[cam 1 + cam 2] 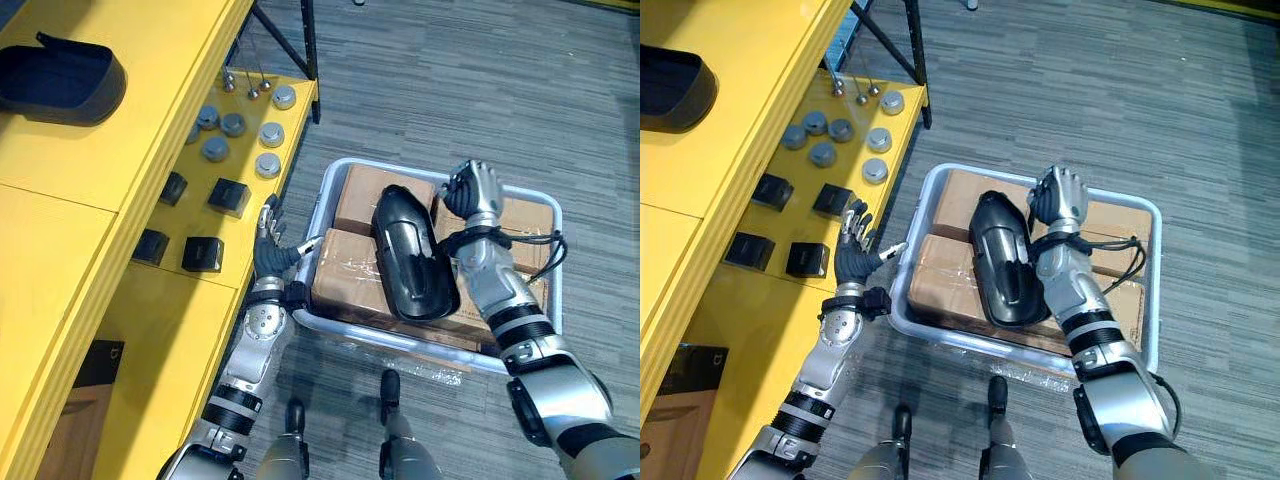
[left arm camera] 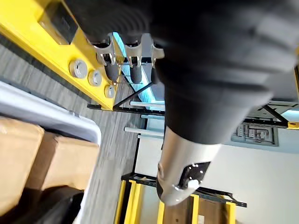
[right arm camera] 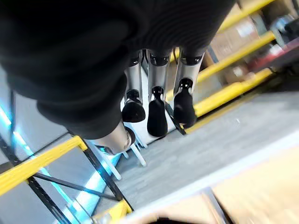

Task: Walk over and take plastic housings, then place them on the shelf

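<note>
Grey carpet floor (image 1: 450, 80) runs beside a yellow shelf (image 1: 150, 110). In the left eye view, a grey tray (image 1: 330, 185) sits on the floor, packed with cardboard boxes (image 1: 345, 275). One black plastic housing (image 1: 410, 255) lies across the boxes. A second housing (image 1: 60, 75) rests on the shelf's top level. Round metal discs (image 1: 270, 133) and small black blocks (image 1: 229, 195) lie on the lower level.

In the right eye view, the left hand (image 1: 852, 262) is raised between shelf and tray. It is empty, with fingers straight and the thumb pointing at the tray rim. The right hand (image 1: 1058, 197) hangs over the boxes at the tray's far side. Its forearm lies just beside the housing in the tray.

The left wrist view shows that hand's fingers (image 2: 112, 70) extended and holding nothing, with the discs and the tray corner past them.

In the right wrist view, the fingers (image 3: 157, 116) are curled loosely around nothing, above the tray's rim and the carpet.
</note>
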{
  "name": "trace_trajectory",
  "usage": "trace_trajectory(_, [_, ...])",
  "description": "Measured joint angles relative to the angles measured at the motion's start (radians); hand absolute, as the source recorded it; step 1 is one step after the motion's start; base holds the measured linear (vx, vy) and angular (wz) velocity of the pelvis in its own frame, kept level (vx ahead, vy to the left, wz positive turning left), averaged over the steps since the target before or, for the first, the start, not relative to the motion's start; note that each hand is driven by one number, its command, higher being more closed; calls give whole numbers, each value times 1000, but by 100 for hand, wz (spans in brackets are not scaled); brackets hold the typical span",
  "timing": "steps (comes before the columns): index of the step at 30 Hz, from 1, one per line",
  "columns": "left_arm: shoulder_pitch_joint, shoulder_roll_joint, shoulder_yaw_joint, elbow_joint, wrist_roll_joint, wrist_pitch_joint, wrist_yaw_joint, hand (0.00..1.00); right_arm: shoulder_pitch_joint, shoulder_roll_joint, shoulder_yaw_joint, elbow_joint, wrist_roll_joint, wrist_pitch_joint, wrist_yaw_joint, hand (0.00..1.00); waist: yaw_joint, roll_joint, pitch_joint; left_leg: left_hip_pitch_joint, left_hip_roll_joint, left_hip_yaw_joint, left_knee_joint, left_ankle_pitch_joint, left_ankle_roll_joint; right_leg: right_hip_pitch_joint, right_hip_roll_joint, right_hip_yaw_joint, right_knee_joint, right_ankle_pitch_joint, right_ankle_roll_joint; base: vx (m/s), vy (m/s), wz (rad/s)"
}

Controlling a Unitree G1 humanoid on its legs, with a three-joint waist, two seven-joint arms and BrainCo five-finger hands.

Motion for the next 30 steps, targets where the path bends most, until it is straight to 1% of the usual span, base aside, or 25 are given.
trace_trajectory(1, [0, -1, -2, 0, 0, 0, 1, 0, 0, 4, -2, 13, 4, 0, 0, 0, 0, 0, 0, 0, 0, 0, 0, 0, 0, -1, 0, 0, 0, 0, 0, -24, 51, -3])
trace_trajectory(3, [0, -11, -19, 0, 0, 0, 13, 0, -5, 35, -42, 96, 24, 7, -3, 0, 5, 0, 0, -16, -1, 0, 4, 3, 1, -15, -1, 1, 0, 8, 2, -37, 53, 0])
trace_trajectory(4, [0, -17, -19, 0, 0, 0, 13, 0, -6, 35, -43, 110, 24, 11, -3, 0, 8, 0, 0, -22, -1, 0, 7, 3, 1, -21, -1, 1, 0, 10, 4, -51, 57, 0])
trace_trajectory(6, [2, -36, -21, 0, 0, 0, 14, 0, -11, 37, -89, 173, 27, 17, -8, 0, 20, 0, 0, -48, -4, -3, 20, 5, 1, -40, -3, 0, 0, 16, 6, -52, 60, 3])
trace_trajectory(9, [9, -37, -28, -13, 0, 0, 14, 0, -19, 37, -146, 235, 44, 30, -13, 0, 22, 0, 0, -69, -8, -16, 33, 7, 1, -48, -5, -4, 0, 21, 10, -51, 68, 11])
trace_trajectory(15, [50, -37, -30, -49, 0, 0, 13, 0, -61, 29, -186, 339, 45, 32, -22, 0, 22, 0, 0, -127, -14, -20, 58, 7, 1, -89, -11, -8, 0, 20, 23, -42, 64, 4])
trace_trajectory(18, [90, -40, -35, -67, -1, 0, 13, 0, -87, 4, -197, 421, 46, 34, -30, 0, 26, 1, 0, -155, -14, -26, 74, 7, 1, -106, -11, -17, 0, 20, 23, 11, 49, 6])
trace_trajectory(21, [93, -42, -42, -70, -18, 0, 11, 0, -90, -30, -198, 466, 59, 38, -30, 0, 29, 1, 0, -177, -16, -45, 81, 7, 1, -114, -13, -37, 0, 22, 21, 28, 47, 17])
trace_trajectory(22, [94, -42, -42, -70, -21, 0, 11, 0, -93, -45, -198, 487, 66, 37, -28, 0, 39, 1, 0, -188, -16, -46, 84, 7, 1, -122, -13, -38, 0, 24, 19, 43, 53, 8])
trace_trajectory(23, [96, -43, -40, -70, -23, 0, 11, 0, -93, -52, -198, 495, 66, 37, -31, 100, 48, 2, 1, -193, -16, -46, 84, 7, 1, -126, -13, -38, 0, 25, 20, 55, 62, 4])
trace_trajectory(25, [106, -44, -33, -71, -30, 0, 10, 0, -94, -63, -198, 498, 66, 37, -32, 100, 50, 2, 1, -202, -17, -51, 85, 7, 1, -130, -14, -42, 0, 27, 22, 47, 52, 7])
trace_trajectory(27, [126, -46, -26, -78, -38, 0, 7, 0, -96, -99, -197, 513, 66, 36, -23, 100, 57, 2, 1, -206, -21, -62, 84, 6, 1, -131, -16, -50, 0, 28, 24, 40, 65, 8])
trace_trajectory(30, [132, -62, -26, -97, -38, 0, 3, 0, -96, -125, -197, 528, 65, 36, -20, 100, 64, 3, 1, -218, -22, -76, 83, 7, 2, -133, -16, -57, 0, 29, 25, 13, 44, 12])
